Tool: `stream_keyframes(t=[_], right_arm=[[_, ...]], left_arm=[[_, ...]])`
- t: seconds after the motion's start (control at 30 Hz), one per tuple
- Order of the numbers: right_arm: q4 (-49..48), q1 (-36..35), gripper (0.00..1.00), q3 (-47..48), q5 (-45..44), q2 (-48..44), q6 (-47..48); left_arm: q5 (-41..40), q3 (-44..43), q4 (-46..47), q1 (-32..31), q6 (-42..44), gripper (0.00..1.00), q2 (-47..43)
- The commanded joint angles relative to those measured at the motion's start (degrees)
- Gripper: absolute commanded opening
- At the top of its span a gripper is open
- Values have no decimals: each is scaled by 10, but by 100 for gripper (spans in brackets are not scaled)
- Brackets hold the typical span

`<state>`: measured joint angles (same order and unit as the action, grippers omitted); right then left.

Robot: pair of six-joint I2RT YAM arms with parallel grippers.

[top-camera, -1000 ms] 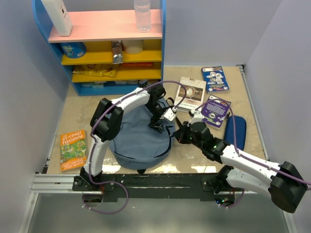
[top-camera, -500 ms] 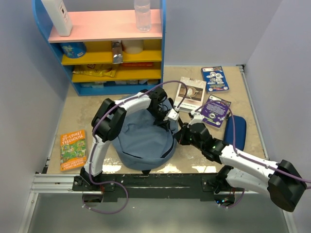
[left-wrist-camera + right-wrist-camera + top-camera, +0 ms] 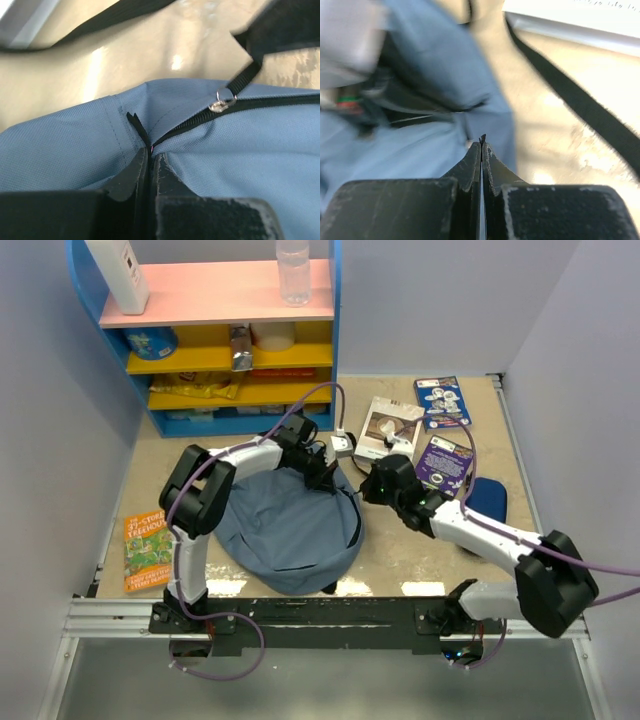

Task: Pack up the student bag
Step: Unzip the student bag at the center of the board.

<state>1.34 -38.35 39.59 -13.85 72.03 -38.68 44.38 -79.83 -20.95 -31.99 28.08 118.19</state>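
The student bag [image 3: 290, 535] is a slate-blue fabric backpack lying slumped on the table in front of both arms. My left gripper [image 3: 328, 480] is at its far edge. In the left wrist view the left gripper [image 3: 150, 152] is shut on the bag's [image 3: 240, 155] fabric, right where the black zipper [image 3: 200, 120] ends. A metal ring and black pull strap [image 3: 240, 82] run up to a dark shape at the top right. My right gripper [image 3: 368, 490] sits at the bag's far right edge. Close up, the right gripper [image 3: 481, 145] is shut, a thin black tab pinched at its tips beside the bag [image 3: 420, 150].
A blue, yellow and pink shelf [image 3: 230, 340] stands at the back left. An orange book [image 3: 150, 550] lies at the left. Three books [image 3: 390, 427] [image 3: 442, 402] [image 3: 443, 468] and a dark-blue pencil case [image 3: 485, 500] lie at the right, behind my right arm.
My left gripper has shut on the bag's edge. Both grippers have moved toward the back of the table, and the bag now lies flatter and more spread out.
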Motion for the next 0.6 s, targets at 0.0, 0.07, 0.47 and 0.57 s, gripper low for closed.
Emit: stream_keyframes(t=[0.0, 0.07, 0.47, 0.57], right_arm=[[-2, 33, 0, 67, 0, 55, 58], [-11, 39, 0, 86, 3, 85, 63], [20, 42, 0, 105, -13, 64, 92], [40, 42, 0, 83, -21, 30, 95]], left_arm=[[-59, 54, 19, 42, -115, 0, -66], [-73, 73, 27, 47, -121, 0, -83], [-120, 56, 76, 100, -184, 0, -59], [-126, 43, 84, 117, -201, 0, -49]])
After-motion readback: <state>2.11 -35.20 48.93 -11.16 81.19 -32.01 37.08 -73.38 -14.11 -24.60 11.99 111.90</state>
